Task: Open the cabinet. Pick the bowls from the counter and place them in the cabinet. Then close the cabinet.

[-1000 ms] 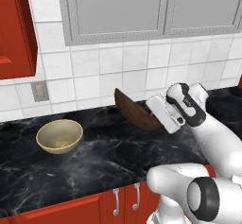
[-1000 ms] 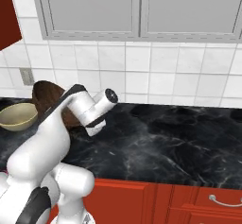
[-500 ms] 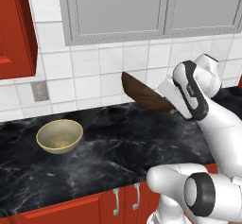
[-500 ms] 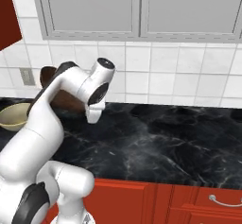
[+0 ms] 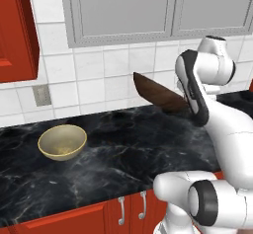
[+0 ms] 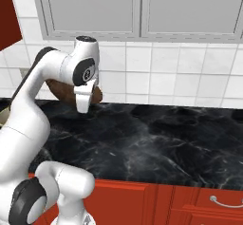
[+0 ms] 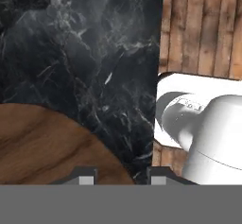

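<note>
1. Far left first: red wooden wall cabinet (image 5: 17, 30) with its door apparently swung open, just an edge in frame, up above the long black marble-look counter (image 5: 123, 154) with white veining.
2. Next along, sitting upright on the counter's left part: pale beige-yellow glazed round bowl (image 5: 62, 141), well apart from the arm. Probably ceramic, so rigid, a bit heavy, slick glaze, chippable. Best bet is pinching the rim wall, one finger inside and one outside.
3. Middle: dark brown wood-grained round bowl (image 5: 159, 96), lifted clear of the counter, tilted steeply on edge in front of the white tile wall. Looks stiff and fairly light, wood grain likely less slippery than glaze, not very fragile.
4. Right of that: two-finger gripper (image 7: 118, 175), jaws part-closed and pinching the wooden bowl by its rim, judging from the hand view where the brown curve sits right at the fingertips.
5. Rim-only hold on a tilted bowl could let it swing or slip, so slow carrying toward the cabinet seems wise.
</note>
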You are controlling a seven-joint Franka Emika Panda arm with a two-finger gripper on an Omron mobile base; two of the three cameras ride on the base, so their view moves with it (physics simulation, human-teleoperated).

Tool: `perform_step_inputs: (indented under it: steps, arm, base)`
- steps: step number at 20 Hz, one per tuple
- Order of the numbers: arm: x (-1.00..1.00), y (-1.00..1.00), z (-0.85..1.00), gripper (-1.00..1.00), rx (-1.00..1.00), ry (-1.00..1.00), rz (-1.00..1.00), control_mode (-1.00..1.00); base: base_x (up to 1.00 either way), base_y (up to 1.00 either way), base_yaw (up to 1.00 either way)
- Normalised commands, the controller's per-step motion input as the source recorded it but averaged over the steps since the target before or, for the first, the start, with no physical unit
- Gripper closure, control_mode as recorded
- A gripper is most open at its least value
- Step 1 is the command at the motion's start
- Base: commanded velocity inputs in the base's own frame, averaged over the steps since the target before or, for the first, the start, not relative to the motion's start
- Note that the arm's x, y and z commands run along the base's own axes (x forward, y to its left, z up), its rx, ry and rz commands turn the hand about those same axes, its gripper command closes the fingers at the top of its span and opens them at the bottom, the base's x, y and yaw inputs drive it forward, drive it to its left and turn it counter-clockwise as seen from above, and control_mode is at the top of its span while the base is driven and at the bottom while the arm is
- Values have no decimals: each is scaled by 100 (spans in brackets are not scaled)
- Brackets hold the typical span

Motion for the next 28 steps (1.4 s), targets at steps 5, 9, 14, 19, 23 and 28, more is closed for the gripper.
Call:
perform_step_inputs:
  steps: [5,9,14,19,23,28]
  arm:
    - [-41,0,20,100,-27,3,-51,-100]
    - [-43,0,15,100,-31,1,-49,-100]
    - [-26,0,29,100,-16,17,-34,-100]
    - [-6,0,41,100,0,16,-1,-100]
    - [-25,0,38,100,-15,-1,-4,-100]
    - [-32,16,3,100,-26,-21,-31,-100]
  base:
    - [0,0,0]
    - [0,0,0]
    - [0,0,0]
    - [0,0,0]
    - [0,0,0]
    - [0,0,0]
